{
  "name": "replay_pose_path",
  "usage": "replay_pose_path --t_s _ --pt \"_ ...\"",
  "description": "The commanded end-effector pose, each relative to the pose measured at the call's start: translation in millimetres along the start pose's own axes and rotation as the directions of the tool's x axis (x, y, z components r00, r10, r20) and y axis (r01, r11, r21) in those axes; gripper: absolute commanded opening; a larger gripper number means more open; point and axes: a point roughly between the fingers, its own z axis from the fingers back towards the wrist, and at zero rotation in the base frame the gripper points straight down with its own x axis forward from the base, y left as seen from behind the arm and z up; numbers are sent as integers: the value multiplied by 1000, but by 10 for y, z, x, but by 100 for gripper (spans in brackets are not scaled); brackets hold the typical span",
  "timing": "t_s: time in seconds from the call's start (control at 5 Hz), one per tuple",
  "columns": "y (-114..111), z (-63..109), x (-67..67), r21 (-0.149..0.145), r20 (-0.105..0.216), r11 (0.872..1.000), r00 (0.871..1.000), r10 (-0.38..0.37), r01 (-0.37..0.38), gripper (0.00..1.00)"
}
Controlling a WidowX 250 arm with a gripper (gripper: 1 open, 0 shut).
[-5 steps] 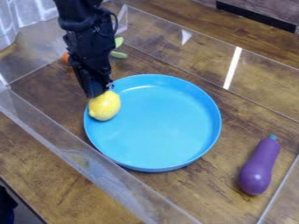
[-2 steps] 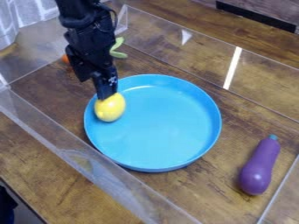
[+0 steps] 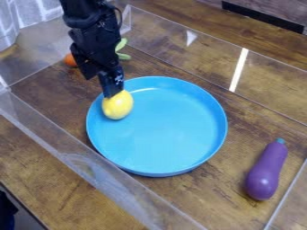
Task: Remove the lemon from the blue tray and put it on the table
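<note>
The lemon (image 3: 117,107) is a small yellow oval lying inside the blue tray (image 3: 180,144), close to its left rim. My gripper (image 3: 106,83) hangs just above and to the left of it, pointing steeply down. Its dark fingers (image 3: 113,88) stand apart, and the lower one ends right at the top of the lemon. Nothing is held between them. The table (image 3: 48,171) is dark brown planks with a glossy sheen, and the tray rests on it.
A purple eggplant (image 3: 267,169) lies on the table to the right of the tray. An orange carrot (image 3: 74,59) with a green top (image 3: 120,45) sits behind the arm. Clear plastic edging (image 3: 36,121) runs along the left and front.
The gripper was shut on the lemon at the tray's left rim and has opened. The lemon now lies free, slightly further right inside the tray.
</note>
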Motion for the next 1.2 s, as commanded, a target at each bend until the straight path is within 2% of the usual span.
replay_pose_path --t_s 0.0,0.4,0.6,0.8,1.0 --pt "-60 -236 -54 -20 -47 1000 999 -2 1 100" --pt "-89 -441 -48 -19 -60 1000 998 0 -1 100" --pt "-68 -428 -52 -15 -61 1000 998 7 -8 100" --pt "-37 -418 -60 -9 -64 1000 998 11 -11 0" --pt "9 -381 -70 1 -68 1000 998 13 -13 0"
